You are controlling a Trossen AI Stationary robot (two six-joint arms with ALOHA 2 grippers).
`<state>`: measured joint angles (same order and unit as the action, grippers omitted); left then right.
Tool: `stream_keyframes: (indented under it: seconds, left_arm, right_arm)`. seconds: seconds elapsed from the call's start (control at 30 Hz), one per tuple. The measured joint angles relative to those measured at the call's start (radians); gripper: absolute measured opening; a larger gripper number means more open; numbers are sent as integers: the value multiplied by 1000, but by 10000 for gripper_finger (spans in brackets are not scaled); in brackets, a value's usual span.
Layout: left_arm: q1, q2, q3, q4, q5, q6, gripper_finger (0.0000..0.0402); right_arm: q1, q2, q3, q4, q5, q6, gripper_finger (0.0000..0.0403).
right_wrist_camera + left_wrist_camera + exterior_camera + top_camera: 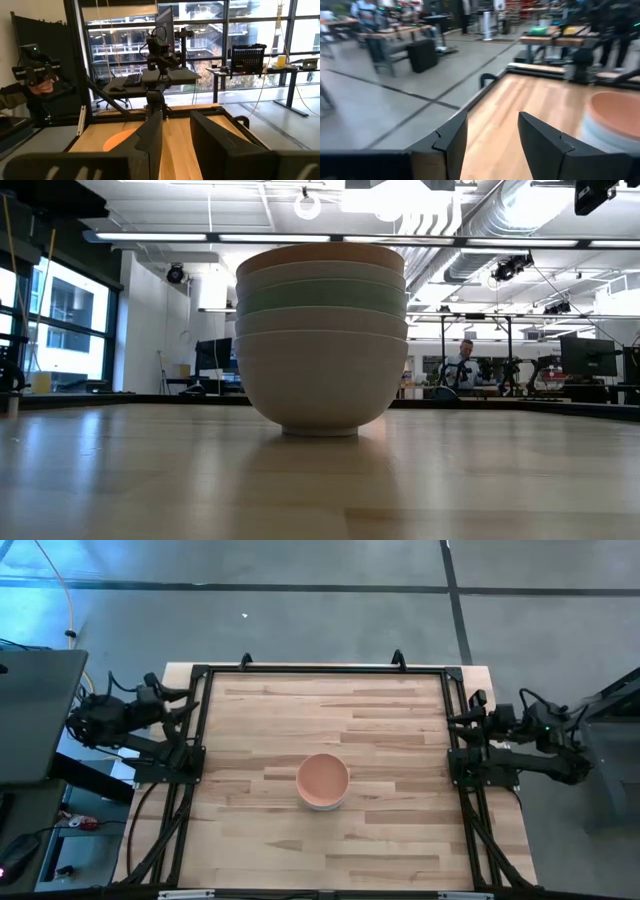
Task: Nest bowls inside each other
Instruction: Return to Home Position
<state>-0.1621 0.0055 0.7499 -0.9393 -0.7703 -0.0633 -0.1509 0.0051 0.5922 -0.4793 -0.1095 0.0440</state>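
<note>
One stack of nested bowls (pixel 322 781) stands on its white bottom bowl's foot (pixel 320 426) near the table's middle. The salmon-orange bowl (pixel 320 253) sits on top, then a white one, the pale green one (pixel 322 297), and two white ones below. The stack's top also shows in the left wrist view (pixel 614 122) and in the right wrist view (pixel 120 140). My left gripper (pixel 490 137) is open at the table's left edge (pixel 190 705), clear of the stack. My right gripper (pixel 175 132) is mostly shut at the right edge (pixel 458 728), also apart from it.
Black frame rails (pixel 320 670) run along the table's far, left and right sides. Bare wood (pixel 330 710) lies all around the stack. A person (pixel 30 87) holding a dark device shows beyond the table's left side, another person (pixel 462 365) far off in the room.
</note>
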Motion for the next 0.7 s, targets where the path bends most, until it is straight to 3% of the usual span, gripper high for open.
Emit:
stream_keyframes:
  seconds: [0.4, 0.6, 0.7]
  left_arm:
    - [-3, 0, -8, 37, -198, 118, 156]
    - [-28, 0, 35, 83, -239, 164, 156]
    - [-41, 0, 64, 143, -191, 164, 156]
  right_arm:
    - [0, 0, 0, 16, 28, -45, 93]
    - [0, 0, 0, 32, 28, -44, 93]
    - [0, 0, 0, 33, 28, -35, 93]
